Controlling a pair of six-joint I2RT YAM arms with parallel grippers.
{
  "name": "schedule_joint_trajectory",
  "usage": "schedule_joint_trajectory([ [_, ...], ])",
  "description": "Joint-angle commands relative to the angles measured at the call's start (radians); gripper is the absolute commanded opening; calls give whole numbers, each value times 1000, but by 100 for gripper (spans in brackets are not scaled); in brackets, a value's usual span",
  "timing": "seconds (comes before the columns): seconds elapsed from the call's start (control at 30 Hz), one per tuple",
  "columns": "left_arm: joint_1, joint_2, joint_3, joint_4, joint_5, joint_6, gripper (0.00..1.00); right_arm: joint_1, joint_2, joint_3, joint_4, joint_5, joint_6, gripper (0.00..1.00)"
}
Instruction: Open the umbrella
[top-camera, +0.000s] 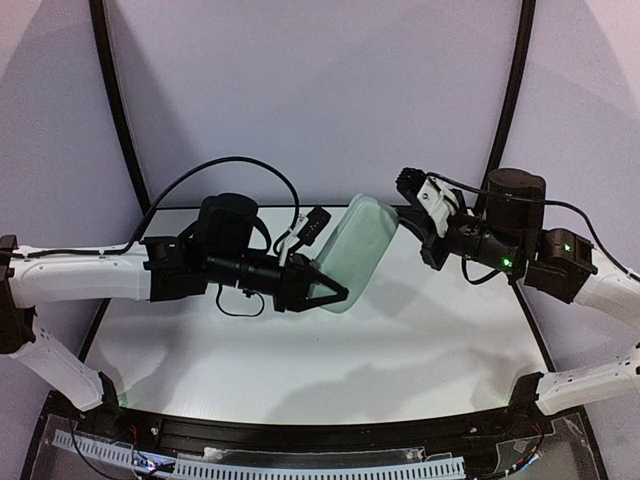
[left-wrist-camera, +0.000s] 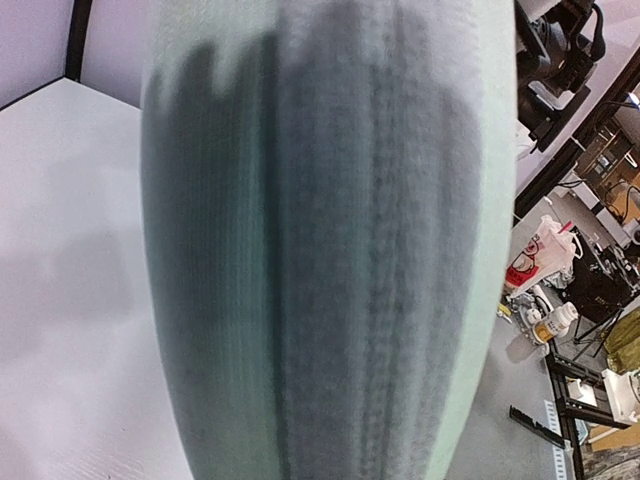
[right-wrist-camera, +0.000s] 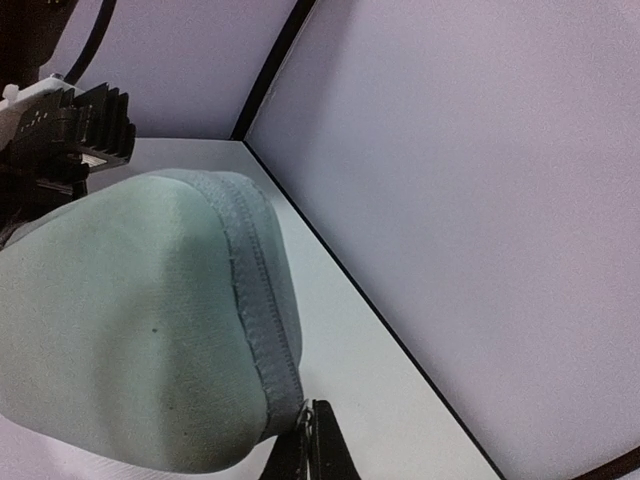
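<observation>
Centre frame: left gripper (top-camera: 330, 292) clamps pale mint-green rounded-oblong fabric case (top-camera: 362, 245) | right gripper (top-camera: 405, 212) at its upper end, hold unclear | risk: a weak pinch lets it slip to the white bench (top-camera: 250, 350).

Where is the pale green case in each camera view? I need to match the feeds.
Top external: pale green case at the centre, tilted, upper end to the right.
Left wrist: it fills the middle from top to bottom.
Right wrist: lower left, stitched seam along its right edge.
Shared landmark: the white table, at left in the left wrist view, right of the case in the right wrist view.
</observation>
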Motion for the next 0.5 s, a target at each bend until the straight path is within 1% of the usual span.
schedule_joint_trajectory([
  [0.0,-35,17,-58,-284,143,-4,1,-65,-28,56,306,228,-115,0],
  [0.13,-49,15,-91,-318,152,-44,1,-75,2,113,236,186,-260,0],
  [0.23,-63,6,-112,-342,154,-70,1,-84,16,153,186,158,-323,0],
  [0.3,-71,11,-113,-373,151,-78,1,-87,15,155,184,123,-385,0],
  [0.4,-85,28,-105,-426,159,-86,1,-89,25,183,157,87,-417,0],
  [0.47,-91,46,-96,-448,165,-86,1,-90,37,206,118,28,-439,0],
])
